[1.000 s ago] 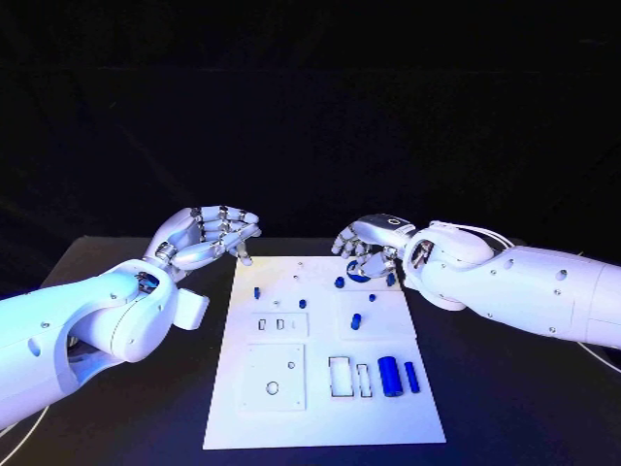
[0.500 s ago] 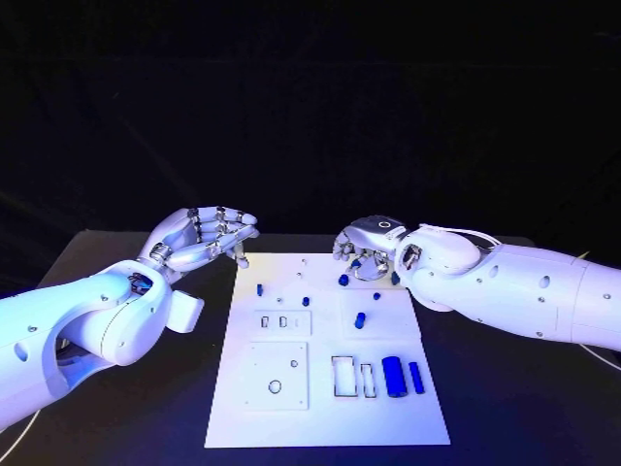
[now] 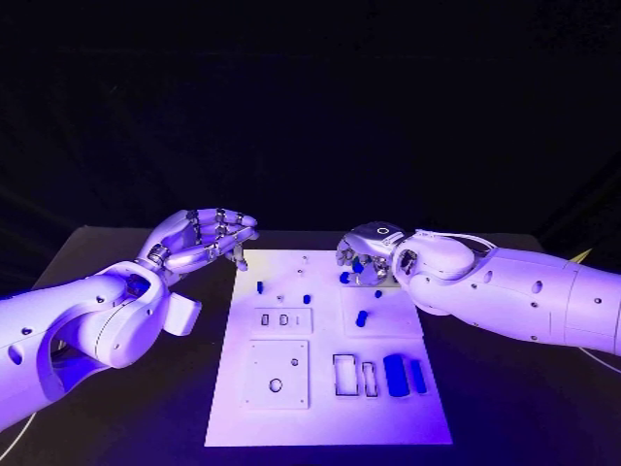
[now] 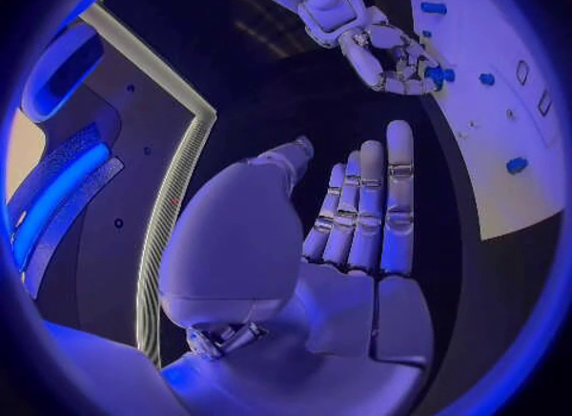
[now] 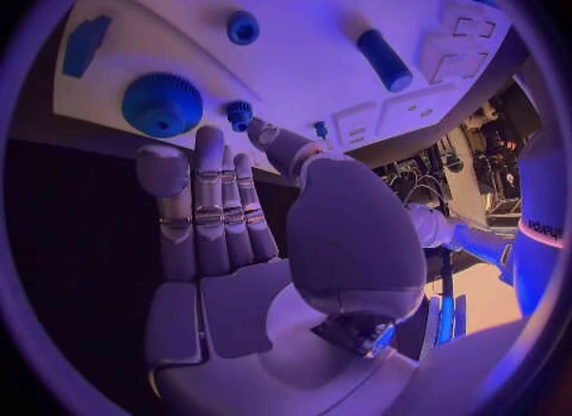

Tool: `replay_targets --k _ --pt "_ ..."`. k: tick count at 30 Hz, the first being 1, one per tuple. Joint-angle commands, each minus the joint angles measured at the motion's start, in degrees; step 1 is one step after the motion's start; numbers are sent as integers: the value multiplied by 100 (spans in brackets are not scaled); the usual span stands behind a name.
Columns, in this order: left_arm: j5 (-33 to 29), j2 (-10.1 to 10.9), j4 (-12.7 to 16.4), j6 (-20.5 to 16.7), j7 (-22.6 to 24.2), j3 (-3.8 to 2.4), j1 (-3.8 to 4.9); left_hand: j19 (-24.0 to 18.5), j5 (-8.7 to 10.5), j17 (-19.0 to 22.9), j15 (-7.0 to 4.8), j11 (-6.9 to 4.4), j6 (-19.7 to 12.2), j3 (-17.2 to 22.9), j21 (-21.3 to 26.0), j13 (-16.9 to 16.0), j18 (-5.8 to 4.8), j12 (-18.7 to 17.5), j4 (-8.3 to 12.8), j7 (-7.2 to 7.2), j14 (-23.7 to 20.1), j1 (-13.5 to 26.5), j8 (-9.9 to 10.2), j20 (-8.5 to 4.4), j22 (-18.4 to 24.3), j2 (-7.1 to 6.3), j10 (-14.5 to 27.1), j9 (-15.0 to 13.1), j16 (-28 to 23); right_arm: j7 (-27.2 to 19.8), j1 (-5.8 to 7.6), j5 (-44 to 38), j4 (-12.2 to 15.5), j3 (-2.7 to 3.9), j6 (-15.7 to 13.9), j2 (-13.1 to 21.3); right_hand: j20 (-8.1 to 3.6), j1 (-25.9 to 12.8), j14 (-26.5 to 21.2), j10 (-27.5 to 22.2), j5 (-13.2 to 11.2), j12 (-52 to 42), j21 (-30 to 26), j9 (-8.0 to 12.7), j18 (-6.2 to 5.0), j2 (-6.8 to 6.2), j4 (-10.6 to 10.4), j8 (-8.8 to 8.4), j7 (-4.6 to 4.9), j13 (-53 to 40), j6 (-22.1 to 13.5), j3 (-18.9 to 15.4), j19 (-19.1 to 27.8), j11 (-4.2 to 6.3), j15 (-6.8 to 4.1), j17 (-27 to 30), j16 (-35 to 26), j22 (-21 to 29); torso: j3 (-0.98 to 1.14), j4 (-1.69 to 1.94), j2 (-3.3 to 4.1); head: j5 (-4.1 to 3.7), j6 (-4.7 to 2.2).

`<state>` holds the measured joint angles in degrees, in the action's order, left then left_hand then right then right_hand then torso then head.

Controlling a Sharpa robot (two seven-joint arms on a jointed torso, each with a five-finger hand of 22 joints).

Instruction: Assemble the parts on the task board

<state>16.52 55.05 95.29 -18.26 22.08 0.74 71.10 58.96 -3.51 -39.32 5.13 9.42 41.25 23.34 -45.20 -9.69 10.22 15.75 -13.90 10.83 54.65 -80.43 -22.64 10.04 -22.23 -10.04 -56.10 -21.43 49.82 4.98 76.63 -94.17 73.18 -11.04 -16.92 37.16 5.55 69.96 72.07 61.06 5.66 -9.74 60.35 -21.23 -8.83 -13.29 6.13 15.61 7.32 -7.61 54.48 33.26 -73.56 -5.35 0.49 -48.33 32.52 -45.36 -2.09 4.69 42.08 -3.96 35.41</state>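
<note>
The right hand (image 3: 367, 250) hovers over the far right corner of the task board (image 3: 325, 408), fingers curled down around a small blue part (image 3: 345, 278); whether they grip it cannot be told. The left hand (image 3: 199, 240) is off the board's far left corner, fingers curled, holding nothing. Other blue parts (image 3: 395, 374) lie on the board, on the black surface (image 3: 535, 408)

Dim room, violet-blue light, black backdrop, bright glare on task board (image 3: 325, 388), fisheye-bent wrist views
</note>
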Motion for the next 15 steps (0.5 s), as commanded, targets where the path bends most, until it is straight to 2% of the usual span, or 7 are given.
replay_targets --k 1,4,9,15 --pt "12 13 33 146 4 -6 10 -41 9 -4 3 -7 -45 29 -27 -6 18 -24 -8 269 -45 50 36 -2 -9 -7 46 -6 13 138 -23 -93 -22 -2 296 -12 24 -51 11 -49 -19 20 38 -11 84 2 -29 -28 2 8 -33 -18 -37 -17 46 -13 -25 -55 0 36 38 -15 17" --pt "9 33 50 147 6 -6 10 -49 10 -4 5 -4 -52 31 -38 -6 18 -28 -8 271 -53 52 40 0 -16 -4 56 -8 10 147 -41 -77 -40 -4 320 -10 36 -43 72 -135 14 33 124 -38 105 5 -59 -37 19 6 -35 -69 -106 -32 54 -41 -32 -185 5 53 57 -15 19" --pt "6 50 66 147 10 -6 12 -66 9 0 11 1 -64 35 -58 -4 19 -33 -4 275 -72 54 45 6 -28 1 74 -12 0 143 -55 -56 -59 -5 320 -17 39 -36 96 -153 20 29 185 -46 120 8 -68 -44 29 1 -40 -87 -147 -32 54 -51 -34 -276 11 55 88 -22 16" --pt "4 58 74 160 9 -6 15 -82 9 4 15 5 -75 39 -75 -3 19 -39 -1 279 -90 55 50 11 -39 7 90 -15 -11 145 -62 -47 -70 -5 262 -17 34 41 146 -142 62 -18 246 -81 131 82 -77 -38 36 -25 -5 -48 -196 -26 45 -83 -49 -366 10 62 110 -19 1"
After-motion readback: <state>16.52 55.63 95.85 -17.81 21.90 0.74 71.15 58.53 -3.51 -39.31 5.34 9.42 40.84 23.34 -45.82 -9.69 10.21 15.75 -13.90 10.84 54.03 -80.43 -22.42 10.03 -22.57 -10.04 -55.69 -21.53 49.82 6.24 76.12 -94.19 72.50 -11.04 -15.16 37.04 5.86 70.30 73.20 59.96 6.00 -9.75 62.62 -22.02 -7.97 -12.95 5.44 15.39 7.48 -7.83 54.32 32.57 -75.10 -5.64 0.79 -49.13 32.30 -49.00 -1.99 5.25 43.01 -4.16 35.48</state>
